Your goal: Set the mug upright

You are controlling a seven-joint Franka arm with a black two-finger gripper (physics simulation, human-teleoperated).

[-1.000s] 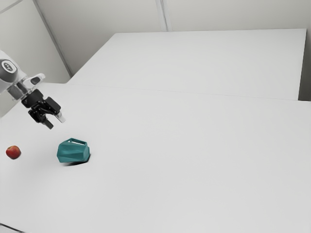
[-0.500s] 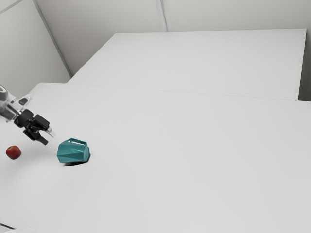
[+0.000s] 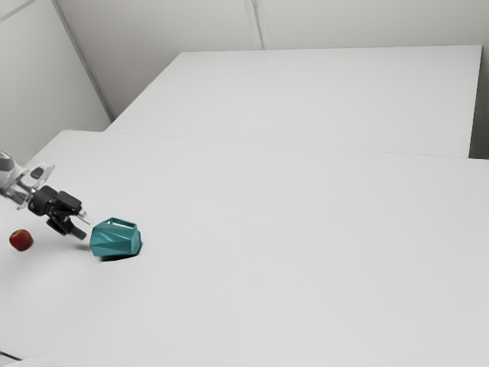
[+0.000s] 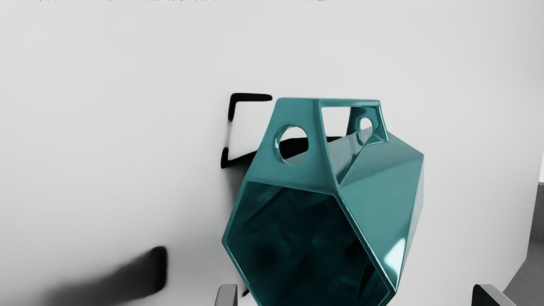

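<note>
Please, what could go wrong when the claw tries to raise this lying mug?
The open claw faces the mouth of the mug, so advancing off-centre might bump the rim and push it away.
The mug lies on its side, handle upward, so an uneven grip might let it roll.

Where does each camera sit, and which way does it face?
Exterior view: at the arm's side, looking down across the table at the mug and apple; shows the arm's end and gripper.
Wrist view: on the hand, looking past its spread fingers into the mug's mouth.
Shared: fingers, table, mug on its side.
</note>
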